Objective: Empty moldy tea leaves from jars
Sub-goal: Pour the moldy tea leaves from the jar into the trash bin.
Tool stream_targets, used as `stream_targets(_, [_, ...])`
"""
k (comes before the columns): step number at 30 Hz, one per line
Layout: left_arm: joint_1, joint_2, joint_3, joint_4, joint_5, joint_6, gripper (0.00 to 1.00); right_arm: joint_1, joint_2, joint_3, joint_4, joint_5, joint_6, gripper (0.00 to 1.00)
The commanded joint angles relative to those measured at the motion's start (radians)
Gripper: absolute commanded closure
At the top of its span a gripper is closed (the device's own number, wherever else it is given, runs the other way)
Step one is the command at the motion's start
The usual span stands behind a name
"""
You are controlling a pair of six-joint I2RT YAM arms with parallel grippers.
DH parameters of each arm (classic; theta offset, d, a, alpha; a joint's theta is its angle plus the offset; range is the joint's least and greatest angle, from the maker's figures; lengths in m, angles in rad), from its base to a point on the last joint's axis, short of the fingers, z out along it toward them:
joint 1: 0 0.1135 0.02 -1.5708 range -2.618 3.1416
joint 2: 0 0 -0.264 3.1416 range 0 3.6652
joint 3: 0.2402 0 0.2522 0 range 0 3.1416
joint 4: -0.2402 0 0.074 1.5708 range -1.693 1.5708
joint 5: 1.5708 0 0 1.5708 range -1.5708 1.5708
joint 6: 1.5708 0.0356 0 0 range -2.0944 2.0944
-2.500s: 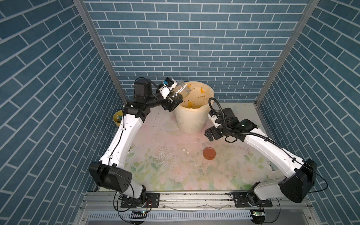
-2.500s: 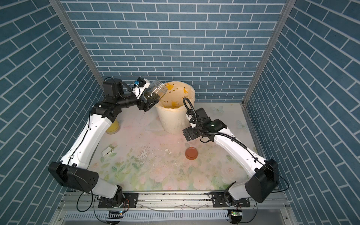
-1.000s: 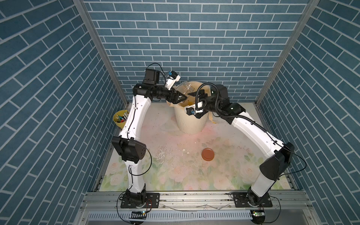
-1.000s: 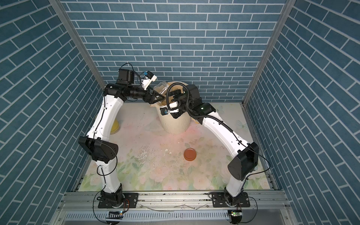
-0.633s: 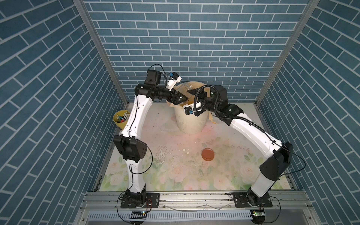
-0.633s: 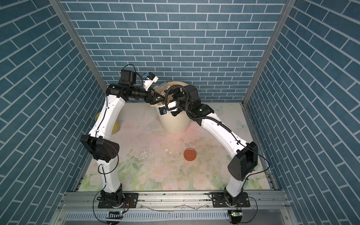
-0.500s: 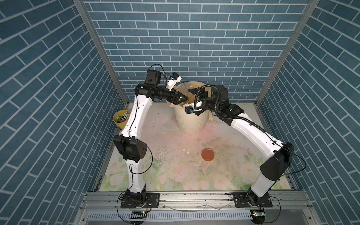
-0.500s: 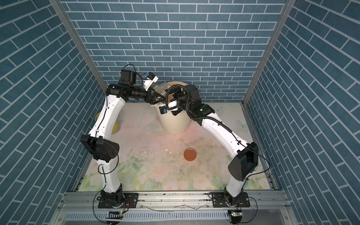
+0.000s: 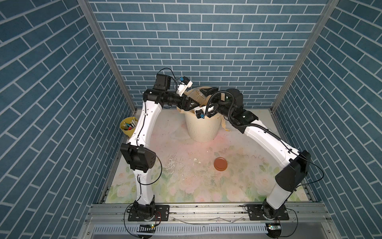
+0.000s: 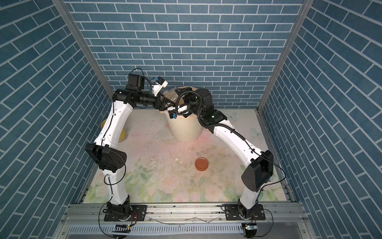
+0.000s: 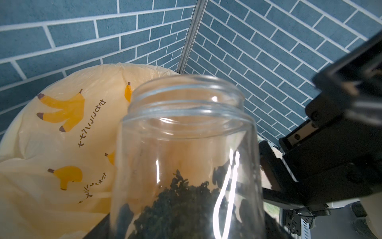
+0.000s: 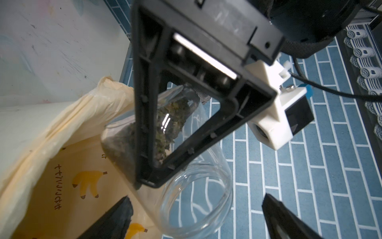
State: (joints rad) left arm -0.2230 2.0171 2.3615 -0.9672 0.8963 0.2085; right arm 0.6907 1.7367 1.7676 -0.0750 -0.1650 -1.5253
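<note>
My left gripper (image 9: 189,103) is shut on the clear glass jar (image 9: 198,94) and holds it tilted over the cream bin (image 9: 201,130). Dark olive tea leaves (image 11: 186,207) sit clumped at the jar's closed end; the mouth end of the jar (image 12: 196,186) holds none. Seen from the right wrist, the leaves (image 12: 165,124) show through the left gripper's black finger (image 12: 144,124). My right gripper (image 12: 198,219) is open at the jar's mouth, with a fingertip showing on each side of the rim and nothing between them. The reddish-brown lid (image 9: 220,164) lies on the mat.
The bin's banana-print liner (image 11: 62,124) hangs open under the jar. A yellow pen cup (image 9: 128,129) stands by the left wall. Pale crumbs (image 9: 171,163) lie scattered on the floral mat. Both grippers meet above the bin, close to the back wall.
The left arm has turned the jar at the bin's rim. The right arm has risen from beside the bin to the jar's mouth. Little has moved in the last half second.
</note>
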Motion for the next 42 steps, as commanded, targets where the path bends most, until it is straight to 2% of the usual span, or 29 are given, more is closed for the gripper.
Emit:
stream_targets(1, [-0.002, -0.034, 0.040, 0.051, 0.053, -0.003, 1.00, -0.002, 0.034, 0.005, 0.024, 0.020, -0.055, 0.01])
stream_targets(4, [-0.002, -0.035, 0.044, 0.048, 0.058, 0.000, 1.00, -0.001, 0.043, 0.016, -0.007, 0.022, -0.049, 0.01])
stream_targets(15, [-0.003, -0.037, 0.039, 0.042, 0.070, 0.005, 1.00, 0.005, 0.097, -0.011, 0.144, 0.045, -0.075, 0.02])
stream_targets(32, [-0.002, -0.021, 0.033, 0.073, 0.119, -0.027, 1.00, 0.038, 0.145, -0.023, 0.224, 0.048, -0.124, 0.02])
stream_targets(42, [-0.002, -0.028, 0.000, 0.092, 0.141, -0.048, 1.00, 0.059, 0.176, -0.059, 0.339, 0.060, -0.172, 0.01])
